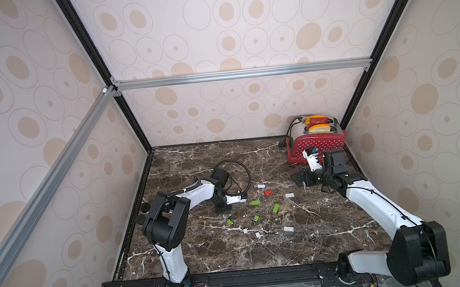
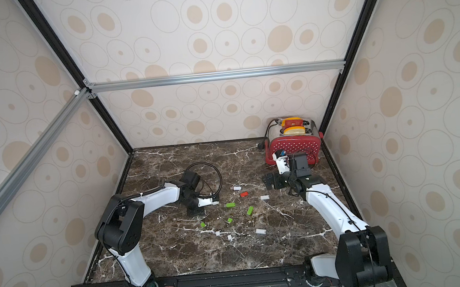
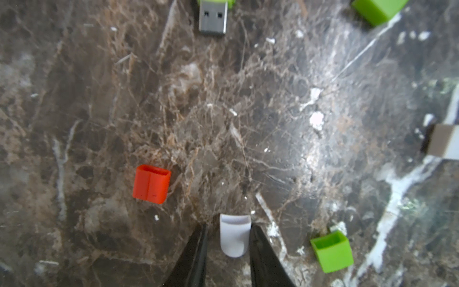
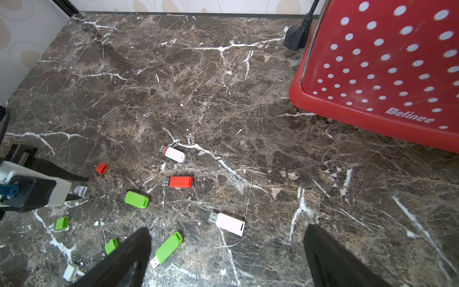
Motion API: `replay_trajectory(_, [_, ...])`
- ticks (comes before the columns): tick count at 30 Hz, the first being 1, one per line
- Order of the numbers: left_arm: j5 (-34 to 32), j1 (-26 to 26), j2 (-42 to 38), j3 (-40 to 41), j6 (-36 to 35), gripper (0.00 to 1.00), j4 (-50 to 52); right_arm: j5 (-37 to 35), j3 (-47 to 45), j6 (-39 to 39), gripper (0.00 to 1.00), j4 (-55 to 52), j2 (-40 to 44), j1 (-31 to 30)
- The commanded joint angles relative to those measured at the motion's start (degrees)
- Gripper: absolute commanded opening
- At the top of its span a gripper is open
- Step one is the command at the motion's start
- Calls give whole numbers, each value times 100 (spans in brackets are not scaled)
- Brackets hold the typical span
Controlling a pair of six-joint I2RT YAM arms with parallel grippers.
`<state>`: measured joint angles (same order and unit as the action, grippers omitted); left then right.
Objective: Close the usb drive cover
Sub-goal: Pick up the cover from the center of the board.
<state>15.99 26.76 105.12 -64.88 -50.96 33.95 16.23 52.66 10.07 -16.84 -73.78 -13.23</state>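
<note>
Lying on the bench (image 3: 273,99), the white cap (image 3: 234,234) sits between the narrowly spread left jaws, touching one; the right jaws gape wide.

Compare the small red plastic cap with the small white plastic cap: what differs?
The small red plastic cap is boxy; the small white plastic cap has a rounded end. The red one lies free; the white one sits between the left gripper's fingers. Both lie on the marble table.
</note>
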Motion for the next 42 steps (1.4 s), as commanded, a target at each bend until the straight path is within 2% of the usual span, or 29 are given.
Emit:
replay_trajectory(1, [-70,75,131,-156,-192,29,190,29,137,-32,100,-117,-40,-45])
replay_trajectory(8, [-91,79,132,-82,-243,27,190,29,138,-32,100,-118,-40,-39])
replay_trajectory(19, [-272,79,-44,38,-108,37,190,42,151,-28,100,-136,-61,-47])
replay_trajectory(25, [-243,76,19,-6,-53,25,190,65,163,-13,100,-134,-67,-48])
replay_trajectory(36, [-204,75,82,-65,-145,24,392,88,182,-27,100,-143,-102,-75])
replay_trajectory(42, [-203,82,119,-64,-210,19,407,89,185,-31,100,-153,-102,-85])
